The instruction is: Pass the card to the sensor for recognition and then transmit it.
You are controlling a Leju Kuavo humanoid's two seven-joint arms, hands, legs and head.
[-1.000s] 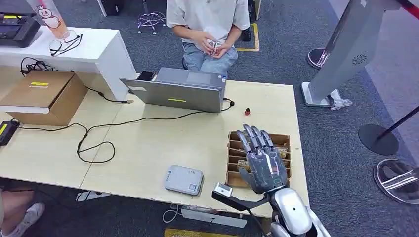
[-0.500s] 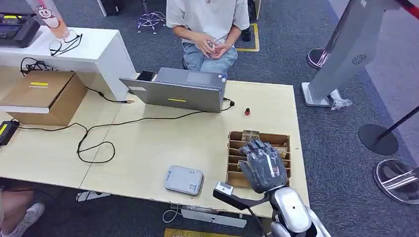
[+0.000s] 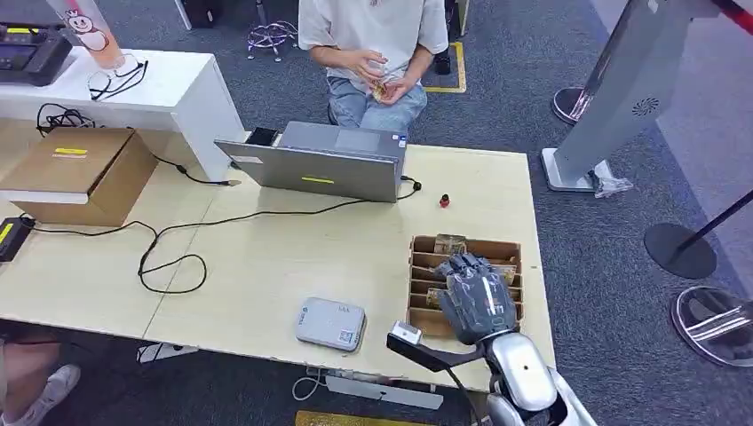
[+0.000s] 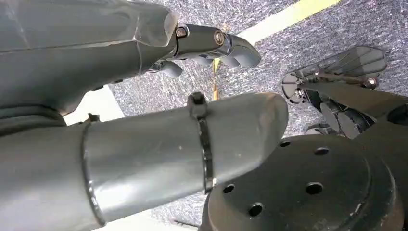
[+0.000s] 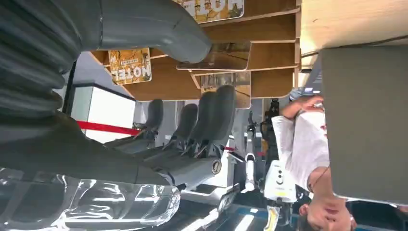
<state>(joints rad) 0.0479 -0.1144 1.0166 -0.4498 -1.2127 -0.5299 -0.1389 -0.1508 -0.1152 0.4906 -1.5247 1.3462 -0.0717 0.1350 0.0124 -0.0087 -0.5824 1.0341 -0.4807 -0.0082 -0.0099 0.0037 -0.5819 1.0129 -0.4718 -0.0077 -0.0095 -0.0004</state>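
Head view: our right hand (image 3: 475, 297) curls down into the slotted card box (image 3: 510, 251); right wrist view: fingers (image 5: 211, 115) narrow beside an upright card (image 5: 221, 91), grip uncertain, so we'd pinch its thin, stiff, slippery top edge; left hand (image 4: 144, 144) hangs, closure unclear.

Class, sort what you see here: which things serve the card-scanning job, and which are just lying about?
Belong to the job:
- right hand, reaching into the tray
- wooden card tray with cards
- grey sensor box

Just lying about:
- laptop
- cardboard box
- black cable
- small red item
- glasses
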